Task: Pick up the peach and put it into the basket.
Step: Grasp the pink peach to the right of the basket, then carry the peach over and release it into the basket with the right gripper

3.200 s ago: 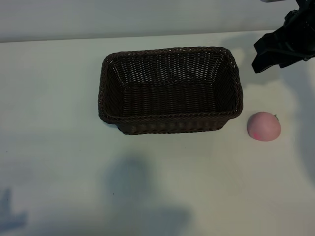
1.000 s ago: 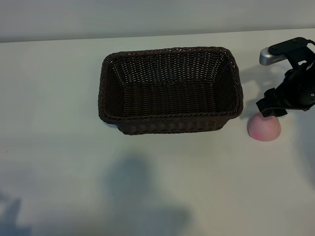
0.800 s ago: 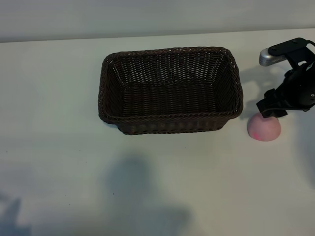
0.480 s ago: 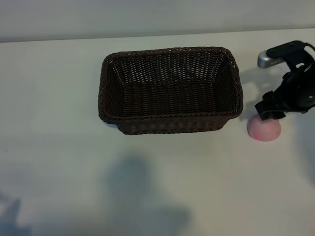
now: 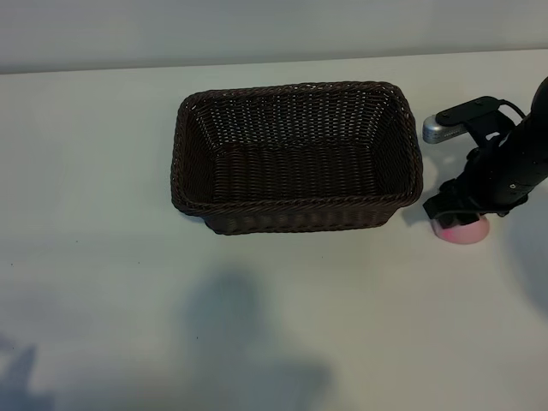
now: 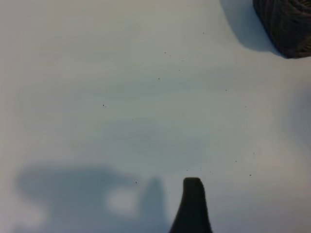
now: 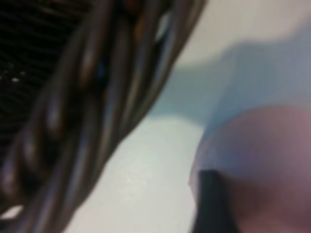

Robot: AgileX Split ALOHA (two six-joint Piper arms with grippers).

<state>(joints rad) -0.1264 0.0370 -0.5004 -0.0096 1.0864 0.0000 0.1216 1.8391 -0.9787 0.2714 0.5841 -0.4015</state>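
peach sits on the desk near its right edge, just beside the right end of the basket and apart from it by a narrow strip of desk. the right pincer is down over the fruit from above and covers most of it, so only the lower pink part shows in the exterior view; i cannot tell whether its fingers are pressing on the peach or merely standing around it. in the right wrist view the peach fills the near corner, with one dark fingertip against its skin and the basket's braided rim close by. the left pincer, open, hangs over bare desk with one fingertip in its own wrist view, a corner of the basket far off.
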